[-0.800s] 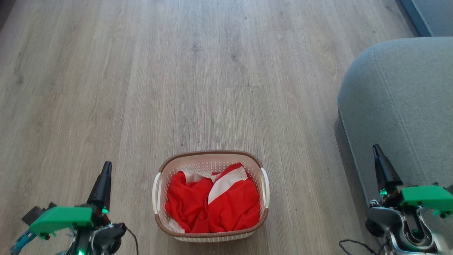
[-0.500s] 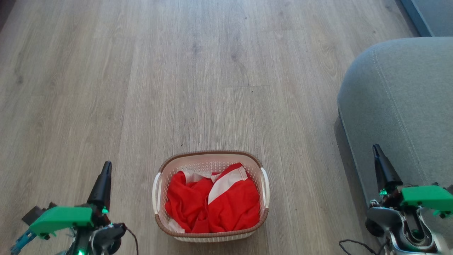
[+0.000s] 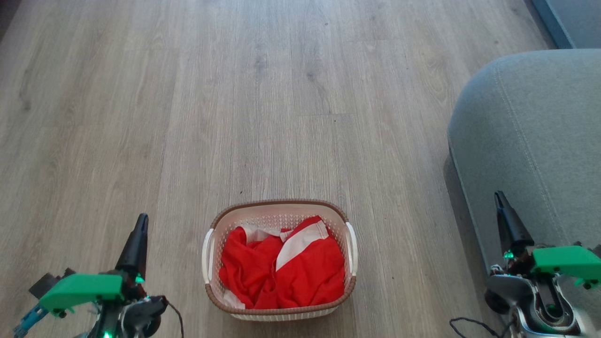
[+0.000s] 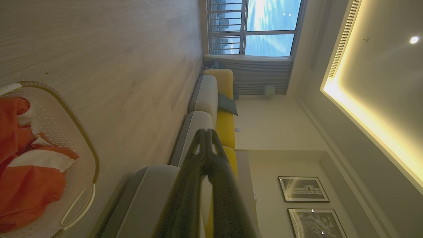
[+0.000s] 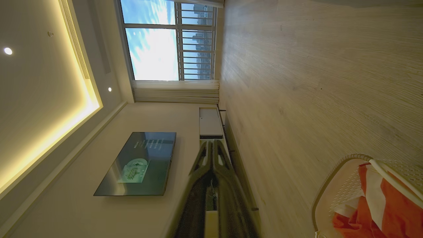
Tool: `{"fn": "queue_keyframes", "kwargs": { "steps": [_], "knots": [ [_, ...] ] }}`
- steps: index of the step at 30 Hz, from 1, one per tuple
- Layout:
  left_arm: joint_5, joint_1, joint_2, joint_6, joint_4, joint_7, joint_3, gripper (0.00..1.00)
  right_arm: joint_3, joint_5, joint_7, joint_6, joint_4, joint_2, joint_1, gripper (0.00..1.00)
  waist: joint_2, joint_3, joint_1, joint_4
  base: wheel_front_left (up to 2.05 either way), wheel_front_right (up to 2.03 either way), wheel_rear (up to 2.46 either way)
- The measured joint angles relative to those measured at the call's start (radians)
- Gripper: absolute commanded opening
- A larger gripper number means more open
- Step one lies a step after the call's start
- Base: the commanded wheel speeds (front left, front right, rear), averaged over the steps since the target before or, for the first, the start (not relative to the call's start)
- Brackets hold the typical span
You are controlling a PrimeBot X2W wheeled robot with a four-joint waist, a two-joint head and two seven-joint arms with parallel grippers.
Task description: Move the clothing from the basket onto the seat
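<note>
Red clothing (image 3: 281, 267) with white panels fills the cream basket (image 3: 279, 209), which stands on the wood floor at the bottom centre of the head view. The grey-green seat (image 3: 535, 131) bulks at the right. My left gripper (image 3: 141, 220) is shut and empty, left of the basket. My right gripper (image 3: 498, 196) is shut and empty too, in front of the seat's edge. In the left wrist view the clothing (image 4: 26, 185) lies in the basket (image 4: 81, 129) at the lower left, beside the shut left gripper (image 4: 206, 131). The right wrist view has the basket (image 5: 333, 175) and clothing (image 5: 390, 211) at its lower right, apart from the right gripper (image 5: 211, 141).
Bare wood floor (image 3: 263, 103) stretches beyond the basket. A blue-grey edge (image 3: 563, 19) shows at the top right. The left wrist view takes in a row of grey and yellow sofa sections (image 4: 211, 99) toward a window. A dark television (image 5: 138, 162) hangs in the right wrist view.
</note>
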Motion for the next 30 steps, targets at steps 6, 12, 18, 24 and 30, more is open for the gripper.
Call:
{"fn": "queue_keyframes", "kwargs": {
  "steps": [6,12,18,24,30],
  "knots": [
    [0.000,0.000,0.000,0.000,0.000,0.000,0.000,0.00,0.000,0.000,0.000,0.000,0.000,0.000,0.000,0.00,0.0000,0.000,0.0000,0.000,0.00,0.00,0.00],
    [0.000,0.000,0.000,0.000,0.000,0.000,0.000,0.00,0.000,0.000,0.000,0.000,0.000,0.000,0.000,0.00,0.0000,0.000,0.0000,0.000,0.00,0.00,0.00],
    [0.000,0.000,0.000,0.000,0.000,0.000,0.000,0.00,0.000,0.000,0.000,0.000,0.000,0.000,0.000,0.00,0.0000,0.000,0.0000,0.000,0.00,0.00,0.00],
    [0.000,0.000,0.000,0.000,0.000,0.000,0.000,0.00,0.000,0.000,0.000,0.000,0.000,0.000,0.000,0.00,0.0000,0.000,0.0000,0.000,0.00,0.00,0.00],
    [0.000,0.000,0.000,0.000,0.000,0.000,0.000,0.00,0.000,0.000,0.000,0.000,0.000,0.000,0.000,0.00,0.0000,0.000,0.0000,0.000,0.00,0.00,0.00]
  ]
}}
